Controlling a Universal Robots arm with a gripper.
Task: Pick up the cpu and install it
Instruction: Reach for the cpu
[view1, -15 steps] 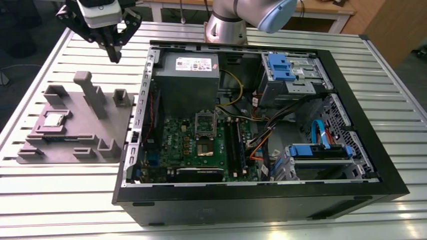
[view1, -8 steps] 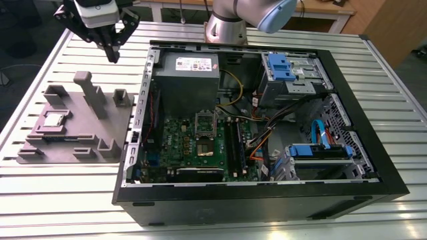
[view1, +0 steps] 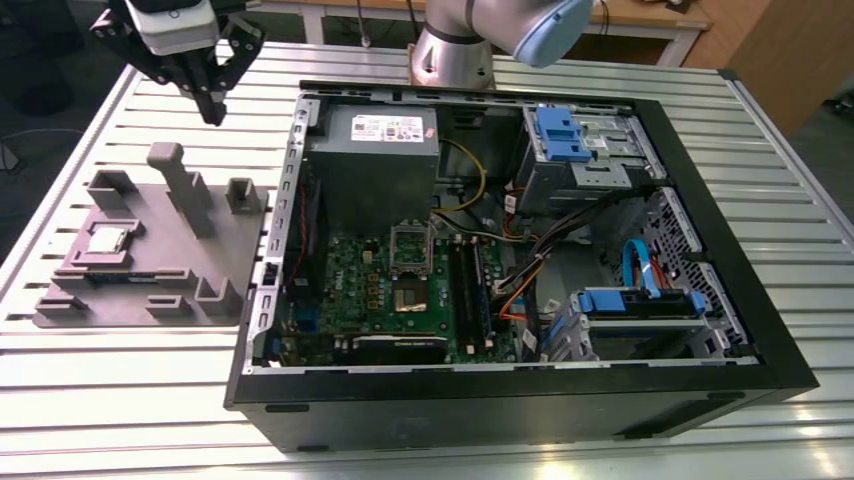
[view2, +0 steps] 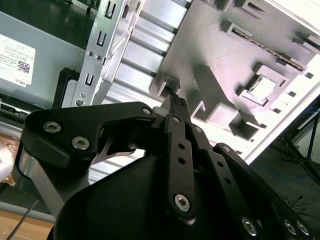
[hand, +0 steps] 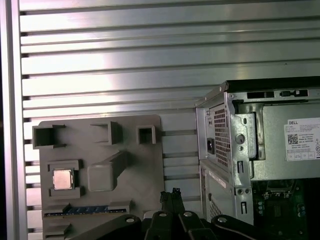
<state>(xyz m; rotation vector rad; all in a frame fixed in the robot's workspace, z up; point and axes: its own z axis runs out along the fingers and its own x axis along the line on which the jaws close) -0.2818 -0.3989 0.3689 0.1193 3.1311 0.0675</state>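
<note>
The cpu (view1: 107, 240), a small square chip with a silver top, lies flat in a recess of the grey holder block (view1: 160, 285) at the exterior view's left; both wrist views show the cpu (view2: 262, 87) (hand: 62, 178) too. My gripper (view1: 212, 112) hangs high above the table beyond the holder's far edge, well away from the chip. Its black fingers meet at the tips with nothing between them, as seen on the gripper (view2: 175, 101) (hand: 170, 193) in both wrist views. The open computer case (view1: 694, 200) holds the motherboard (view1: 360, 290) with its socket frame (view1: 407, 243).
The grey holder has tall posts (view1: 180, 185) and a memory stick (hand: 85, 210) slotted along one edge. A grey power supply box (view1: 374, 165) and blue drive brackets (view1: 561, 135) sit inside the case. The ribbed metal table (view1: 134, 390) surrounds everything.
</note>
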